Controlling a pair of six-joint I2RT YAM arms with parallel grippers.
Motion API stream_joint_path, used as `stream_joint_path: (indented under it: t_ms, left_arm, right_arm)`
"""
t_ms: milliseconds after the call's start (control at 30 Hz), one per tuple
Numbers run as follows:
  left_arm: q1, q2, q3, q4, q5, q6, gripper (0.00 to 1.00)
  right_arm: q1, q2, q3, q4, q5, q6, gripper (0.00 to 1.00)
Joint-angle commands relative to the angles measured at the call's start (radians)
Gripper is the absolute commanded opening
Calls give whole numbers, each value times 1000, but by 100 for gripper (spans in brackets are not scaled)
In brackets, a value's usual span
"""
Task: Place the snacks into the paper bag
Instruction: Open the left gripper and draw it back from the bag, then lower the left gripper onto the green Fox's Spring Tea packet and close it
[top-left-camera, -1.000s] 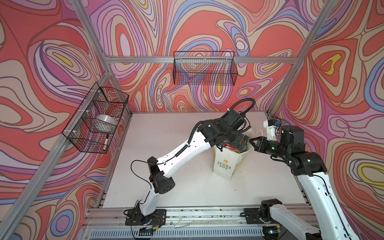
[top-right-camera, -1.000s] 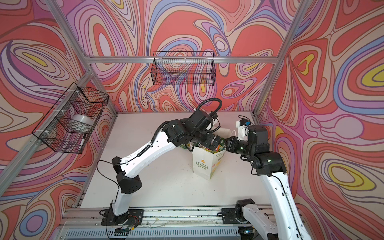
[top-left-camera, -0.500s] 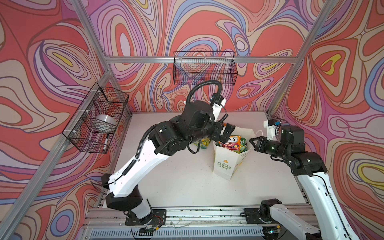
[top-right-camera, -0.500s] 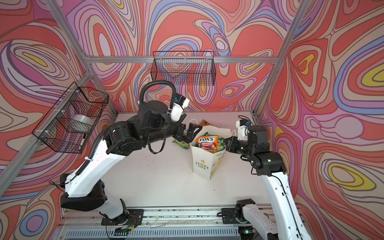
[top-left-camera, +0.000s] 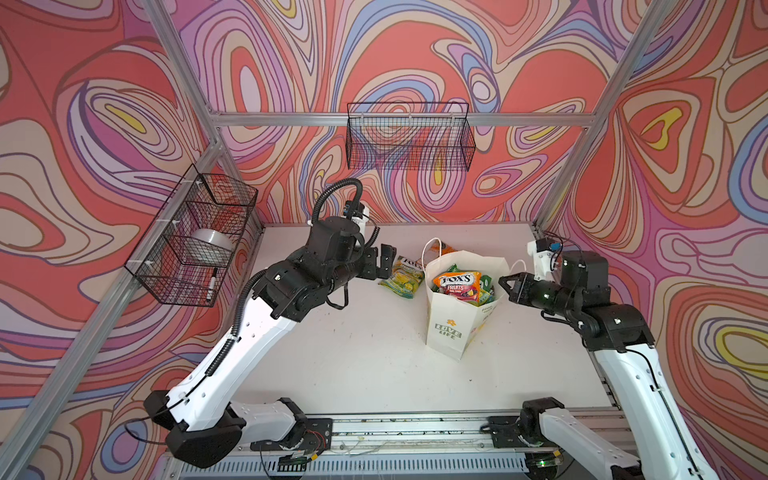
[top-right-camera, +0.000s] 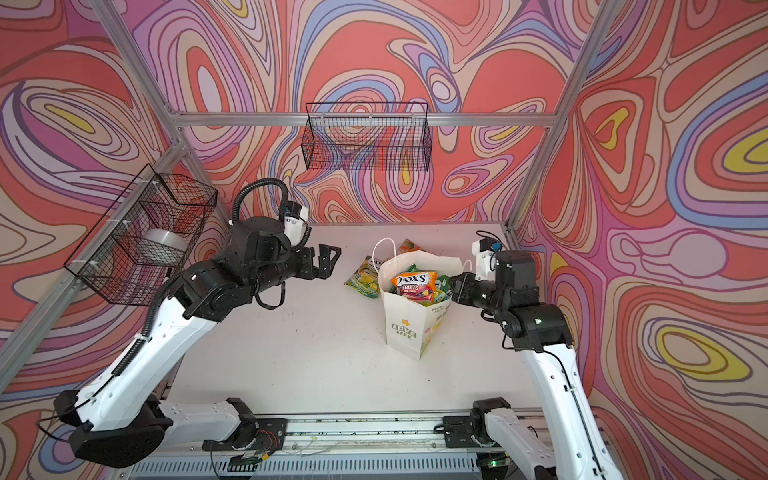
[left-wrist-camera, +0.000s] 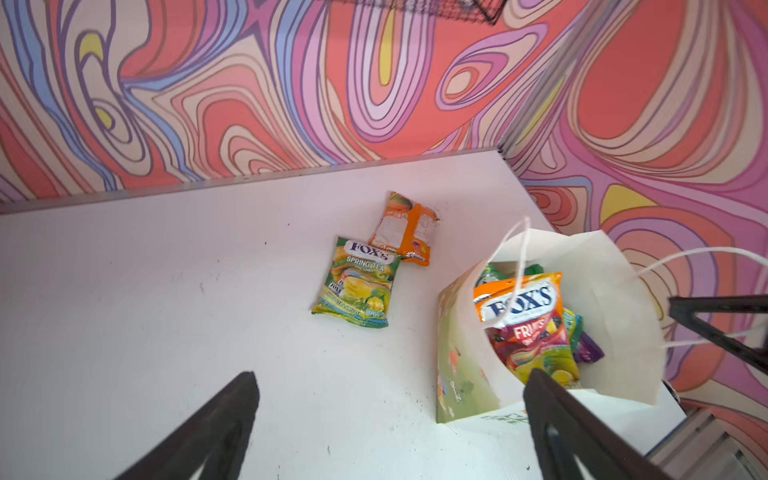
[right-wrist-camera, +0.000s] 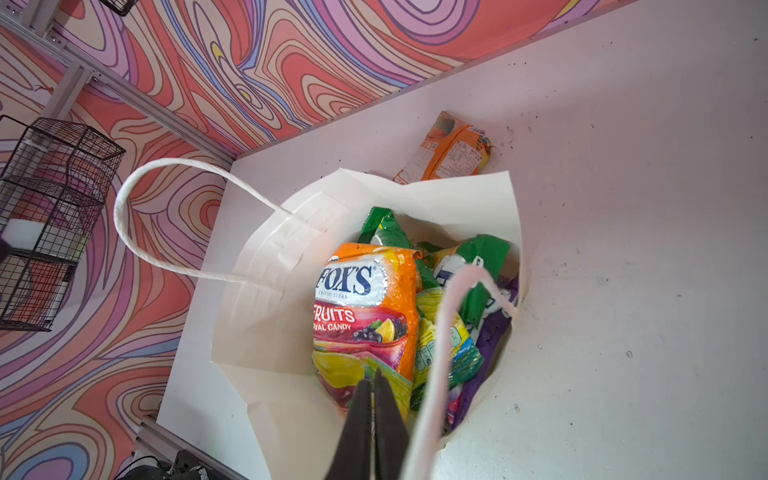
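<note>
At nine o'clock of the tall white paper bag, wide-open left fingers have withdrawn empty, glossy orange packet now inside, right fingers pinching its rim; green-yellow packet and orange-white packet remain out.

We find the paper bag open at the top but crowded. The orange FOX'S packet and other snacks fill it near the rim, a cord handle arcs across the near side, and the right gripper sits there with its jaws closed. To its left, the green packet and orange packet lie flat and touching on the table, bare surface runs left and forward of them, the left gripper hangs wide open apart from both, and the wire baskets hang on the walls above the tabletop.
</note>
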Motion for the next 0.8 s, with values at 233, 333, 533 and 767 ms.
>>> stream_joint_path:
  t_ms: [233, 333, 533, 767]
  left_arm:
    - [153, 407, -19, 19, 187, -40, 100]
    - [152, 569, 57, 32, 221, -23, 100]
    - [146, 841, 275, -24, 306, 47, 100]
    - [109, 1002, 450, -125, 229, 193, 100]
  right_arm:
    - [-1, -14, 5, 23, 3, -5, 0]
    - [-1, -17, 17, 8, 6, -10, 0]
    - [-1, -31, 25, -16, 12, -15, 0]
    - [-1, -34, 22, -15, 12, -14, 0]
